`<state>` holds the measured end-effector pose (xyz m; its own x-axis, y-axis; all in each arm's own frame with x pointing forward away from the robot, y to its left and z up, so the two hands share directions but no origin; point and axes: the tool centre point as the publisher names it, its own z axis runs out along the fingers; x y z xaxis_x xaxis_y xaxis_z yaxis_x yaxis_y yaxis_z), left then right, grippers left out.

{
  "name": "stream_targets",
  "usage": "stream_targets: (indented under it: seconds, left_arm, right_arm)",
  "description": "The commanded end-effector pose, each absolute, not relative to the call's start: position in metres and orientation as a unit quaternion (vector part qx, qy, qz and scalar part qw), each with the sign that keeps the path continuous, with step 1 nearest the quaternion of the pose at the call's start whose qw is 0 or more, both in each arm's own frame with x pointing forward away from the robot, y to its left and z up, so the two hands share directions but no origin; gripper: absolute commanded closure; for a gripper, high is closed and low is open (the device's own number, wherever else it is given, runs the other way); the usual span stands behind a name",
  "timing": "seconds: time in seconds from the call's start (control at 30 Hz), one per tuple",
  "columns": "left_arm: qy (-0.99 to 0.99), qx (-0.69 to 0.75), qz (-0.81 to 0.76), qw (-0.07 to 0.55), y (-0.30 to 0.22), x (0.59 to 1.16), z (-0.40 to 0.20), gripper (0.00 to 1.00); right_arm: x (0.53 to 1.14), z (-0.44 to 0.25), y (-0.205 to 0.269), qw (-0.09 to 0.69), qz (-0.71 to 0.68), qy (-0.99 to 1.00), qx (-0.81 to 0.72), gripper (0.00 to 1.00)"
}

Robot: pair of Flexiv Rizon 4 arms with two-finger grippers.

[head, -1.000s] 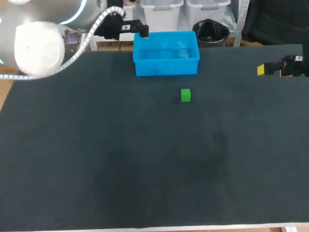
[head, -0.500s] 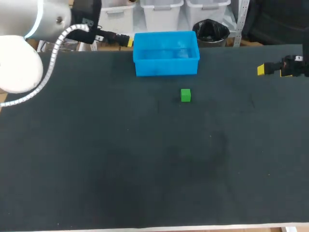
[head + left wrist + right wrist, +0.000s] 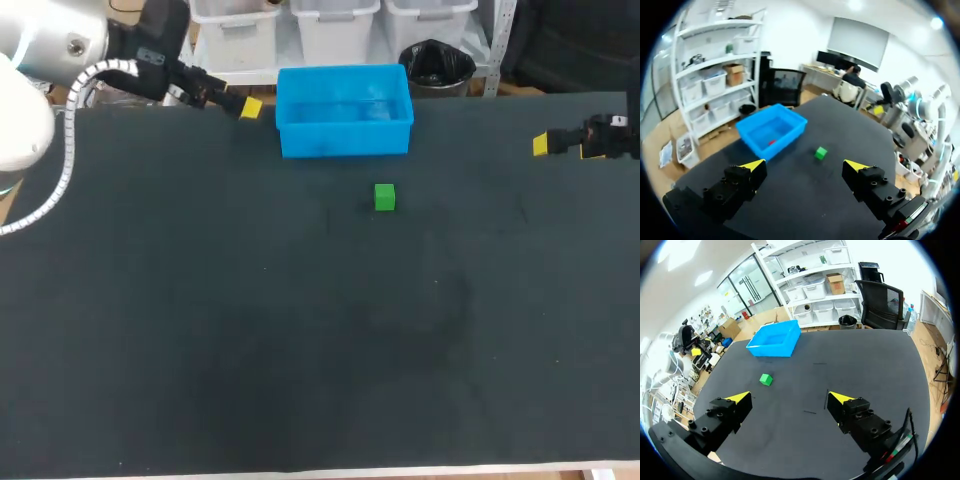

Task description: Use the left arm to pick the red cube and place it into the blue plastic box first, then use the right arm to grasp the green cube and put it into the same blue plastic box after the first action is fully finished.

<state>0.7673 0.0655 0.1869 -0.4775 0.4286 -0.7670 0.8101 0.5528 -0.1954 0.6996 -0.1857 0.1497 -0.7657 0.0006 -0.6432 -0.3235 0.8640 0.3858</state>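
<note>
two grippers hang over the far side of the table (image 3: 300,350) from above: left gripper (image 3: 250,107) just beside the blue box (image 3: 345,140), right gripper (image 3: 541,145) at the right edge, its arm cut off. green cube (image 3: 385,197) sits alone nearer in. left wrist: jaws spread, empty; red cube (image 3: 771,142), small, lies inside the box. right wrist: jaws spread, empty, green cube well ahead.

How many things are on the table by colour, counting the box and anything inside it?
Red: 1, the red cube, lying in the box
Green: 1, the green cube, on the table
Blue: 1, the blue plastic box
Total: 3
</note>
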Motion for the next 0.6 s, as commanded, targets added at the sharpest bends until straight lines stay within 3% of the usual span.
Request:
stream_targets:
  seconds: [0.03,0.6]
  left_arm:
    - [0.793,0.409,-0.321,0.317,0.073,0.762,0.184,0.0]
    - [0.81,0.401,-0.304,0.301,0.078,0.754,0.161,0.0]
  right_arm:
    - [0.699,0.15,-0.186,0.33,0.244,0.907,-0.089,0.0]
    - [0.699,0.15,-0.186,0.33,0.244,0.907,-0.089,0.0]
